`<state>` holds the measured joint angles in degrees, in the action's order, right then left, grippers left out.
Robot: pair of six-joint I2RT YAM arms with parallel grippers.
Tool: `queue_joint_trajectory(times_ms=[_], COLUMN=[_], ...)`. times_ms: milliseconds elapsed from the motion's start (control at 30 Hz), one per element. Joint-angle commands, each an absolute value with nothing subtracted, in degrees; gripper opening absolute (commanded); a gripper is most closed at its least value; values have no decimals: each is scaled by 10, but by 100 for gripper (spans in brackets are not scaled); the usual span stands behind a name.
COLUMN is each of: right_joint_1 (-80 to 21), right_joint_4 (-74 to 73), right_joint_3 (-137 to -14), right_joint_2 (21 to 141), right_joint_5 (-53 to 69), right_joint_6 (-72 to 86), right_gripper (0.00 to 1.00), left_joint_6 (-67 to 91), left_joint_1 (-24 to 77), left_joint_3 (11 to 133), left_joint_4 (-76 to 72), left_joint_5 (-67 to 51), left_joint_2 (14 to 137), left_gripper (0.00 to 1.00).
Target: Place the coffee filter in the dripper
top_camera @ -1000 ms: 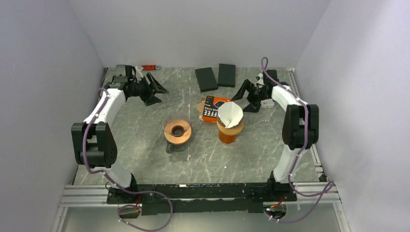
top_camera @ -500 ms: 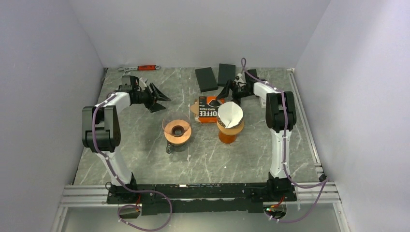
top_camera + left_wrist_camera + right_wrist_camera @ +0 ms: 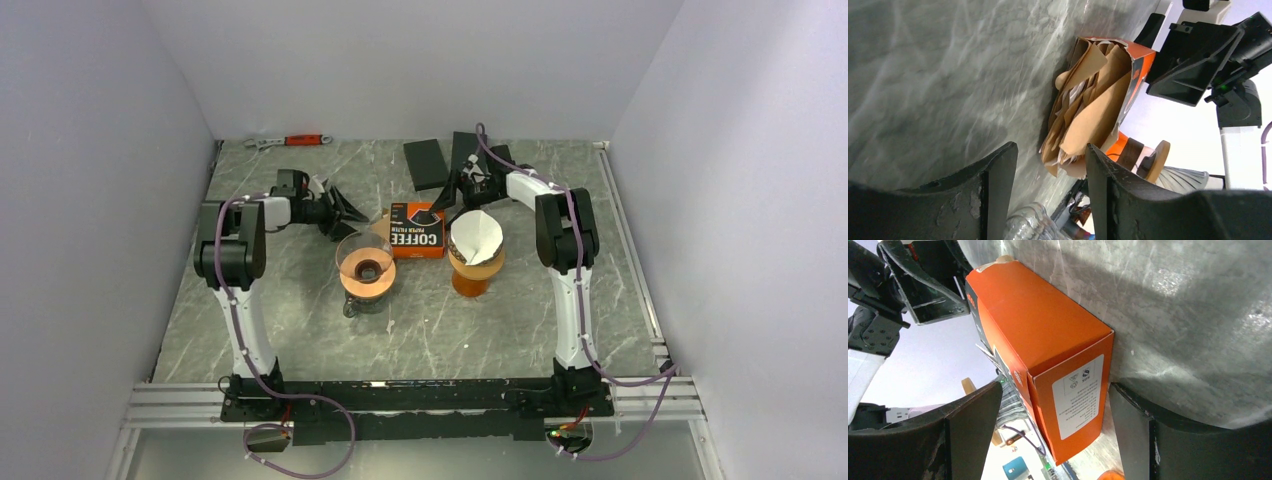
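At the coffee filter box (image 3: 417, 229): brackets closed end with right gripper (image 3: 1053, 392) wide; faces open end with left gripper (image 3: 1049, 150) parted, empty.

we see an orange box of coffee filters (image 3: 418, 229) lying flat on the desk (image 3: 300, 330), its open end turned left, with brown paper filters (image 3: 1088, 105) spilling out. just in front, a copper-coloured dripper (image 3: 367, 270) stands empty on a glass carafe (image 3: 349, 303). to its right, a white filter (image 3: 477, 236) sits upright in an orange dripper (image 3: 472, 274).
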<state>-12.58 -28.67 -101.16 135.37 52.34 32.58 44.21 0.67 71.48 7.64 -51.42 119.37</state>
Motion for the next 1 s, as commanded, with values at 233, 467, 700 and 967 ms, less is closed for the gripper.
queue_joint_trajectory(times_ms=[233,467,700,967], right_joint_1=[-121,-120,-120,-112], right_joint_4=[-306,-318,-327,-335], right_joint_3=[-1010,-1012,-1003,-997], right_joint_2=[1350,1345,1337,1316], right_joint_5=[540,545,542,514], right_joint_6=[308,296,284,277], right_gripper=[83,84,84,84], left_joint_6=[461,484,497,417], left_joint_1=[30,46,59,59], left_joint_3=[747,756,765,800], left_joint_4=[8,-40,-62,60], left_joint_5=[-526,-516,-515,-480], left_joint_2=[1242,1271,1290,1258], left_gripper=[50,48,32,0])
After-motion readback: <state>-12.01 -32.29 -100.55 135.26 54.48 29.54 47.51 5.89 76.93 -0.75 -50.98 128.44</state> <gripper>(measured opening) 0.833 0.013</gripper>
